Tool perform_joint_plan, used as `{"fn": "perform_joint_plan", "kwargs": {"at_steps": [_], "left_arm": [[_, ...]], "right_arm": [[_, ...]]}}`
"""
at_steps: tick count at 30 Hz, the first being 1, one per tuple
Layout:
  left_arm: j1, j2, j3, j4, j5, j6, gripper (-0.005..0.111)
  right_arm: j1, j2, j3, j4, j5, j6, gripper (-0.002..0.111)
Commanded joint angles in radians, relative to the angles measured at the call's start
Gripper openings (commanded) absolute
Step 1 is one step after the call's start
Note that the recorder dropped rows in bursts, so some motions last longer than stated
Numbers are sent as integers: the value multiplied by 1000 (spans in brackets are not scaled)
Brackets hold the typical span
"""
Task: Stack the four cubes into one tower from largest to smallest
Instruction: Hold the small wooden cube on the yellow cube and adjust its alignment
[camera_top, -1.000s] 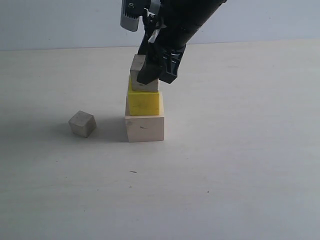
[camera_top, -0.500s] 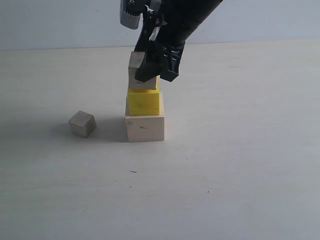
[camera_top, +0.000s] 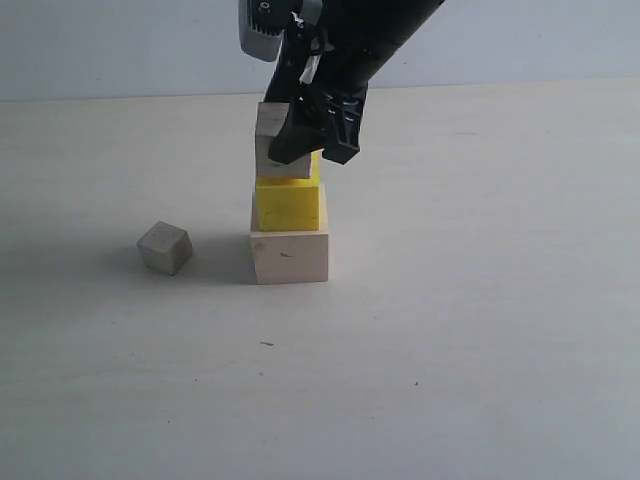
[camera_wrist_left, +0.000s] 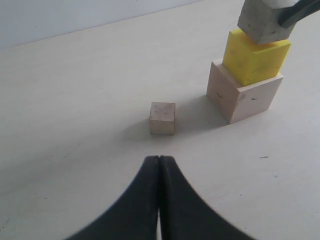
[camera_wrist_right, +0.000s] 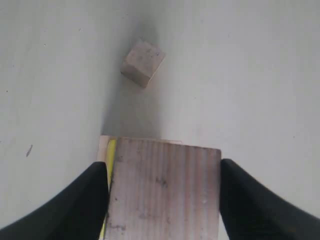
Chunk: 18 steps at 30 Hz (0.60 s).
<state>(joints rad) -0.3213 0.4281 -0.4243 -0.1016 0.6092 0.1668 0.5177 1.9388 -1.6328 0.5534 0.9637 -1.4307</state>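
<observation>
The large pale wood cube (camera_top: 289, 256) sits on the table with the yellow cube (camera_top: 288, 204) on top of it. My right gripper (camera_top: 305, 135) is shut on a small wood cube (camera_top: 272, 140), holding it directly over the yellow cube, touching it or just above it. From the right wrist, this cube (camera_wrist_right: 165, 190) fills the gap between both fingers, and a yellow sliver (camera_wrist_right: 111, 155) shows beside it. The smallest wood cube (camera_top: 164, 247) lies alone to the left of the stack. My left gripper (camera_wrist_left: 159, 158) is shut and empty, hanging short of that smallest cube (camera_wrist_left: 162, 118).
The pale table (camera_top: 480, 330) spreads out around the stack. A light wall (camera_top: 120, 50) runs along the far edge. The left arm is outside the exterior view.
The small wood cube in my right gripper was tilted on the yellow cube; it has levelled out and sits slightly higher. The smallest cube has not moved.
</observation>
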Motion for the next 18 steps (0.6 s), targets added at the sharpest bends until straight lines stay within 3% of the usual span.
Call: {"fn": "perform_joint_plan", "kwargs": {"at_steps": [1,18], "left_arm": [[2,-6,5,2,-10,-3,0],[2,-6,5,2,-10,-3,0]], "right_arm": [[-2,-5,0,-27,-10,-10,9],[-2,-5,0,-8,-1,-35,9]]}}
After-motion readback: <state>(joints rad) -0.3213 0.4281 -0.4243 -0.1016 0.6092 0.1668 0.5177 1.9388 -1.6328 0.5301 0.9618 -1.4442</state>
